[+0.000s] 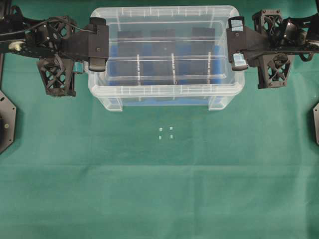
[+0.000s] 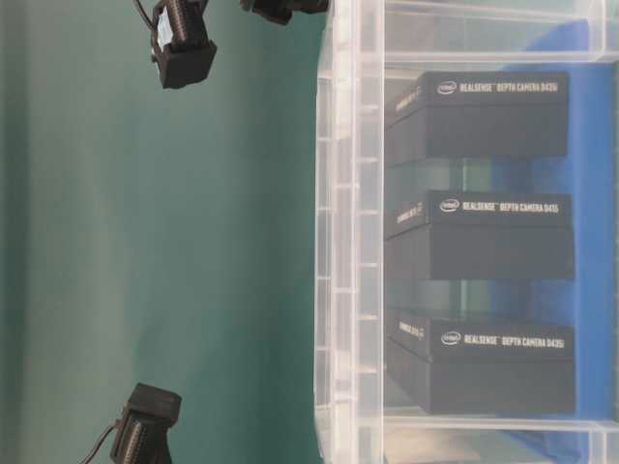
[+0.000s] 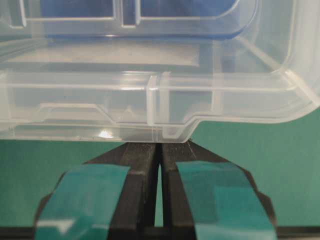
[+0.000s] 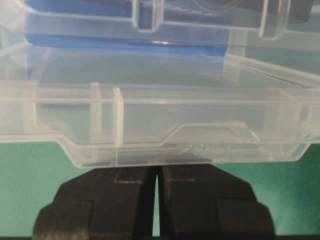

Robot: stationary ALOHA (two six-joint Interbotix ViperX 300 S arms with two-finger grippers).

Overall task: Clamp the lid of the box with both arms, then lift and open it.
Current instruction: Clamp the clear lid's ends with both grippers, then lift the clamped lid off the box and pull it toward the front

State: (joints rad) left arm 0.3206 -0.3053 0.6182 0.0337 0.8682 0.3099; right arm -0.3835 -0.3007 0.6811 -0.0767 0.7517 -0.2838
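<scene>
The clear lid (image 1: 164, 20) lies on the clear box (image 1: 164, 97), which holds three black upright blocks (image 1: 164, 42) on a blue floor. My left gripper (image 1: 102, 45), with teal tape bands, is at the lid's left end. In the left wrist view its fingers stand almost together (image 3: 160, 145), tips tucked under the lid's end tab (image 3: 150, 120). My right gripper (image 1: 232, 42) is at the right end. In the right wrist view it is likewise nearly closed (image 4: 156, 167) at the lid's edge (image 4: 150, 150). The table-level view shows the box's side (image 2: 348, 242).
Green cloth (image 1: 159, 189) covers the table in front of the box. Several small white marks (image 1: 165, 132) sit on it just below the box. Black arm bases (image 1: 6, 122) stand at the left and right edges.
</scene>
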